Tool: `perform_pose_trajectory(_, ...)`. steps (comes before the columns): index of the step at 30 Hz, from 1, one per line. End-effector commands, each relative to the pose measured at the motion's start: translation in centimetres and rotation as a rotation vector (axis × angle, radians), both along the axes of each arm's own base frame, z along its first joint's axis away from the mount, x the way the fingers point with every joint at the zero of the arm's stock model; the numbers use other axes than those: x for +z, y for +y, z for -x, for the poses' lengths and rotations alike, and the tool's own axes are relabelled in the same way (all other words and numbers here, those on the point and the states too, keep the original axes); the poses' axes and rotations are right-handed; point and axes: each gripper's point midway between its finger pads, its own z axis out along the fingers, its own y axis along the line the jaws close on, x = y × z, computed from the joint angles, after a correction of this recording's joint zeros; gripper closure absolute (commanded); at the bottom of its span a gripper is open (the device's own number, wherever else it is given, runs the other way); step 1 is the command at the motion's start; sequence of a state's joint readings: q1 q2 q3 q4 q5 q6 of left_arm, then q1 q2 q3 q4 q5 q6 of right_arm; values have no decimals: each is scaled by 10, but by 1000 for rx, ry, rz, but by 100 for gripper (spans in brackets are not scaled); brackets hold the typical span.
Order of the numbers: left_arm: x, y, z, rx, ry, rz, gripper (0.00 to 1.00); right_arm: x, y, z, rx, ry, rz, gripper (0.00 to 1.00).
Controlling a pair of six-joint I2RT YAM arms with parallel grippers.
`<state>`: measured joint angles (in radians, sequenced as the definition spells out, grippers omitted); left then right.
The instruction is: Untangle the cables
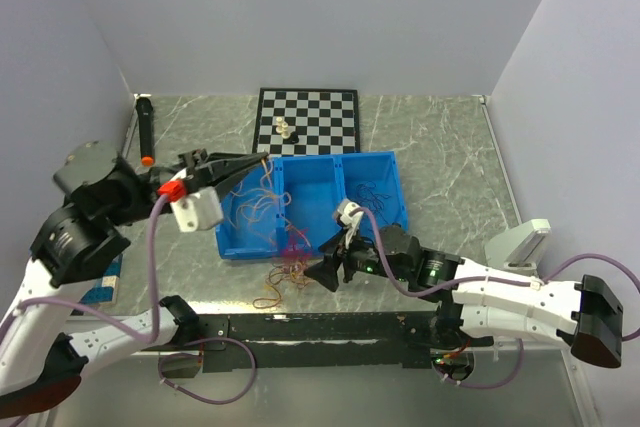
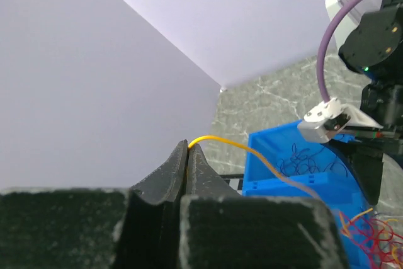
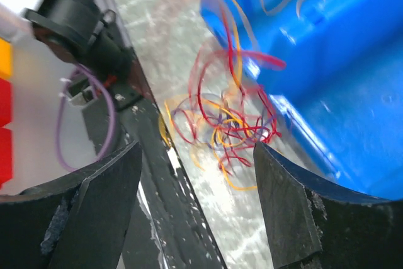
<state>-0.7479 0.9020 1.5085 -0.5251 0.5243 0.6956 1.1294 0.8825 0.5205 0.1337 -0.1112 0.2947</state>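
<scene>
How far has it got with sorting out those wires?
Partly, it seems. Done: dark cables lie apart in the right compartment of the blue bin. In hand: the left pincer is shut on a yellow cable. Left: a red and yellow tangle by the bin's near edge, under the open right pincer.

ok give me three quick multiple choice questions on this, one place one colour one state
1. Where is the chessboard?
A) at the near edge
B) beyond the blue bin
C) inside the blue bin
2. What colour is the cable in the left tool?
A) green
B) white
C) yellow
3. The right tool is
A) open
B) shut on a cable
C) out of view
Answers: 1 B, it lies past the bin's far wall; 2 C, a yellow strand leaves the shut fingers; 3 A, its fingers stand apart before the tangle.
</scene>
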Motion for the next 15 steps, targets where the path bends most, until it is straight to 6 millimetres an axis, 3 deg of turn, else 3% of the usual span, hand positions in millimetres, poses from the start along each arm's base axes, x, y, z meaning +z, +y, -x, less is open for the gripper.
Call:
perform_pose_trajectory(1, 3, 1, 12, -43, -12, 12, 99, 15, 5, -13, -54, -20, -56, 21)
perform_pose_trajectory(15, 30, 8, 5, 18, -95, 71, 99, -4, 58, -31, 0, -49, -47, 22)
